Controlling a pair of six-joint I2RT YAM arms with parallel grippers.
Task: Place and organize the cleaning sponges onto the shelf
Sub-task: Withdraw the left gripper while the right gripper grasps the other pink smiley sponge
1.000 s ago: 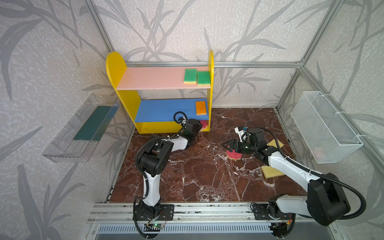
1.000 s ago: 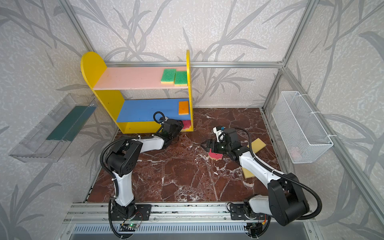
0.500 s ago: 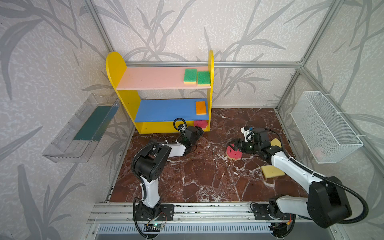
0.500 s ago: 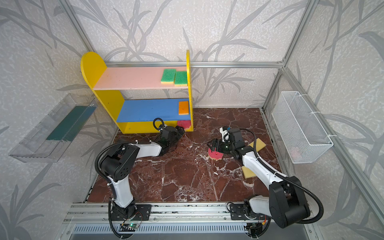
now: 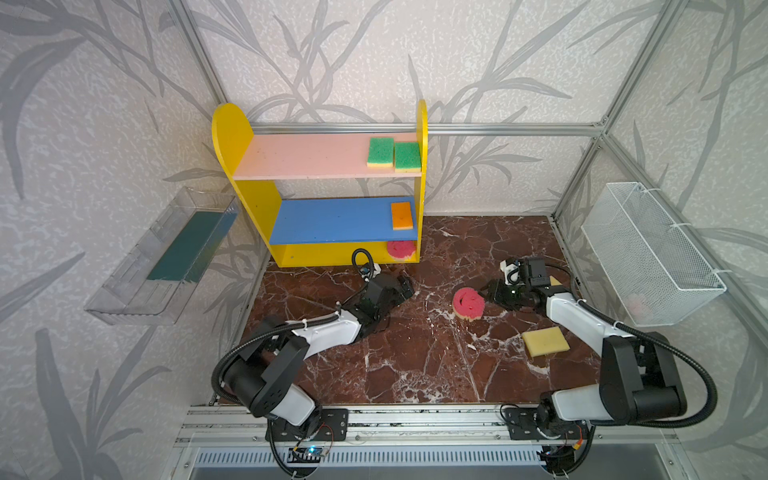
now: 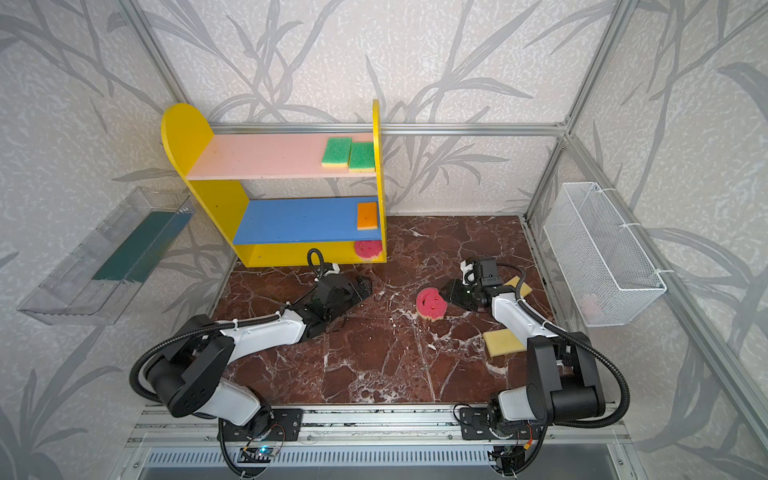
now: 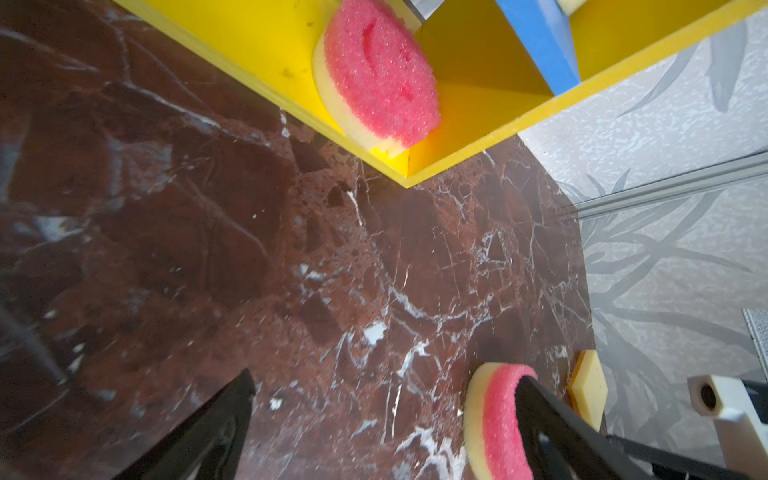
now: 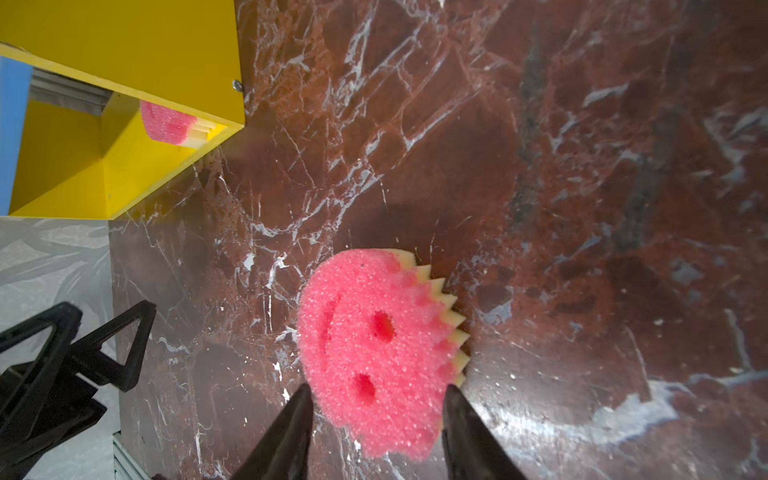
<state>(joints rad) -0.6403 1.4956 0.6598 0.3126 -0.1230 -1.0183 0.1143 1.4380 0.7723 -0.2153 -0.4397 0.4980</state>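
Marble-brown, the tabletop fills the lower middle of both top views. The shelf stands at its far edge, upper left of centre, with its open front facing the arms so that every board can be reached.

The left hand hovers low above the tabletop just in front of the shelf's lower right corner. Its fingers are spread wide with nothing between them, so it looks free for another pick. The right hand, right of centre, hovers half open beside the pink smiley sponge. That sponge lies flat on the tabletop.

On the shelf the sponges seem sorted one kind to a board, each pushed towards the right panel to leave room on the left:
- The two green sponges sit side by side on the pink board.
- The orange sponge is on the blue board.
- The second pink sponge is on the yellow base, its rim slightly over the front edge.

The pink sponge on the tabletop likely belongs beside that one. Not yet shelved are the flat yellow sponge at lower right and another yellow sponge, half hidden behind the right arm.
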